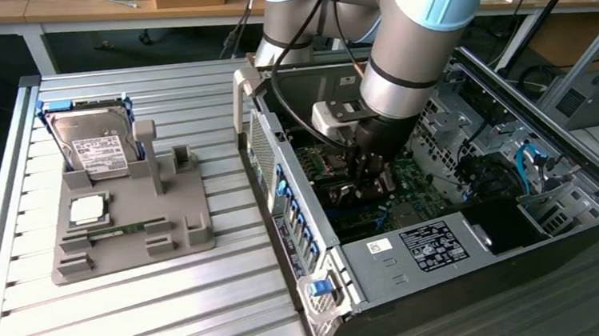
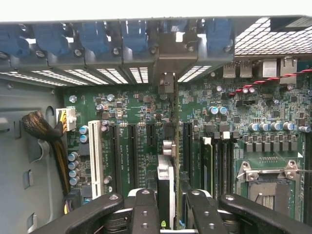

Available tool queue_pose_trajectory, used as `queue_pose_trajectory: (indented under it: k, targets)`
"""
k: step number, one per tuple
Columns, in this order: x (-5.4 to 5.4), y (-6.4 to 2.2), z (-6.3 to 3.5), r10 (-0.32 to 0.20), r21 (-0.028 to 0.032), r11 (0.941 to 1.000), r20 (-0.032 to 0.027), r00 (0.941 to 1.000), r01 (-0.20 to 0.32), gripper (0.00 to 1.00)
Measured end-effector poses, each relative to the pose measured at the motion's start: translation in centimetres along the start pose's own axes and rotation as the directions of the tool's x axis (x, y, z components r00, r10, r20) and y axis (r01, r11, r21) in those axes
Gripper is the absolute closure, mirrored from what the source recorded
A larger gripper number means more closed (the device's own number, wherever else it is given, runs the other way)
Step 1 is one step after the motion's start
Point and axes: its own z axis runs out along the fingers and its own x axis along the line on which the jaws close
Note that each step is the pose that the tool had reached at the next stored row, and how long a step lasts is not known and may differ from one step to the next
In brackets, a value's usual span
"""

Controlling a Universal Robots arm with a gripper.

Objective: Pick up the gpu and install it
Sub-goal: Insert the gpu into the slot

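Exterior view: the arm reaches down into the open case [image 1: 431, 206], the gripper [image 1: 370, 180] low over the motherboard [image 1: 413, 185], walled in by the case's rear panel on the exterior view's left and drive bays on its right. The slatted table [image 1: 128, 310] carries a grey tray [image 1: 133, 221]. Wrist view: the fingers [image 2: 146, 209] clamp the gpu [image 2: 165, 187] edge-on, upright, just above the slots [image 2: 131, 151], its bracket [image 2: 168, 61] near the rear openings.

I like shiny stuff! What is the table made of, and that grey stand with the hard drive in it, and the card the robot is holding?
The table looks like bare metal, probably aluminium: silvery ribbed slats that catch the light. The grey stand looks like matte plastic, dull with no glints. The gpu, seen edge-on between the gripper fingers, seems to be a circuit board with a silvery metal end, though little of it is visible.
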Motion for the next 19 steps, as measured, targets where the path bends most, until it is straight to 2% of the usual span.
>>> queue_pose_trajectory:
  k: [9, 14, 19]
  targets:
    - [0.0, 0.03, -0.03, 0.0, 0.0016, 1.0, -0.0001, 1.0, 0.0, 0.73]
    - [-0.02, 0.08, -0.19, -0.003, 0.0027, 1.0, 0.0031, 1.0, 0.003, 0.73]
    - [-0.02, 0.07, 0.02, -0.004, 0.0027, 1.0, 0.0034, 1.0, 0.004, 0.73]
